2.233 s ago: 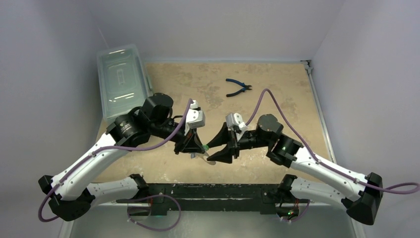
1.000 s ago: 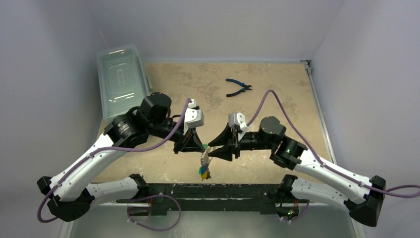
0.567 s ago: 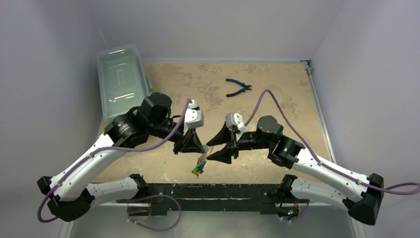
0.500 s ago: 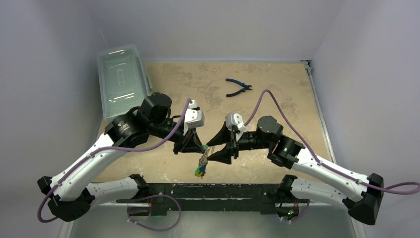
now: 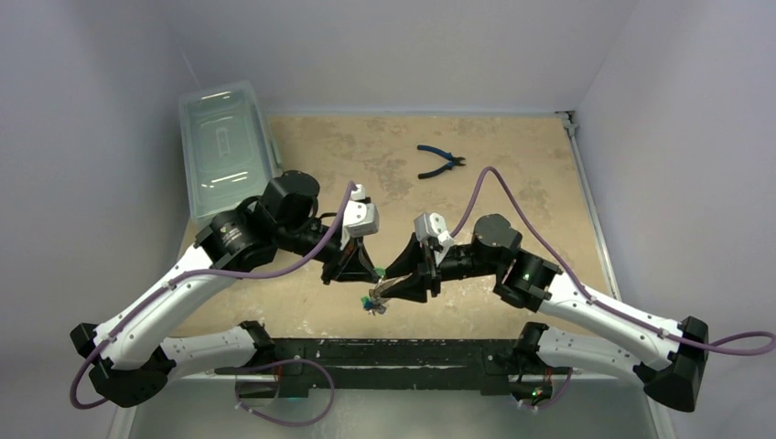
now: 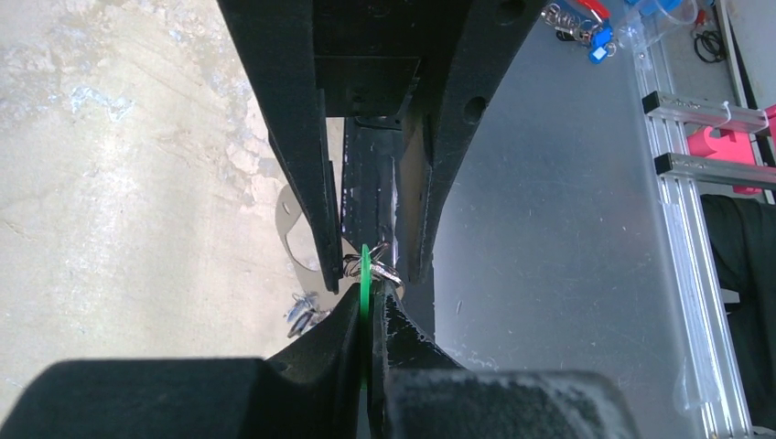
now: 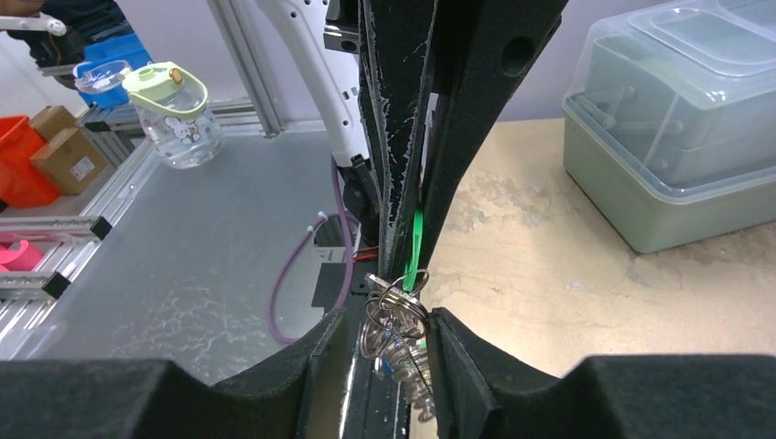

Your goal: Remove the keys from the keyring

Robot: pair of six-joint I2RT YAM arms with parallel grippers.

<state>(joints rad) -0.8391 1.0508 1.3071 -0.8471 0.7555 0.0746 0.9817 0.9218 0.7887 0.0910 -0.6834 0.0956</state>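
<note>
My left gripper (image 5: 373,272) (image 6: 369,294) is shut on a thin green tag (image 6: 365,274), seen edge-on between its pads. A bunch of small split rings and tiny keys (image 7: 395,315) hangs from that tag (image 7: 416,240) above the table's near edge (image 5: 375,300). My right gripper (image 5: 386,287) (image 7: 389,320) straddles the bunch. Its jaws are narrowly apart: one pad touches the rings and a slim gap shows on the other side. The pale oval keyring (image 6: 292,256) hangs with the bunch, with a few small silvery keys (image 6: 302,311) beside it.
A clear lidded box (image 5: 224,146) (image 7: 677,119) stands at the far left. Blue-handled pliers (image 5: 441,162) lie at the back centre. The black base rail (image 5: 384,352) runs along the near table edge, just under the bunch.
The hanging bunch swung and rose closer to the fingertips. My right gripper moved in around it and its jaws narrowed. My left gripper stayed put.
</note>
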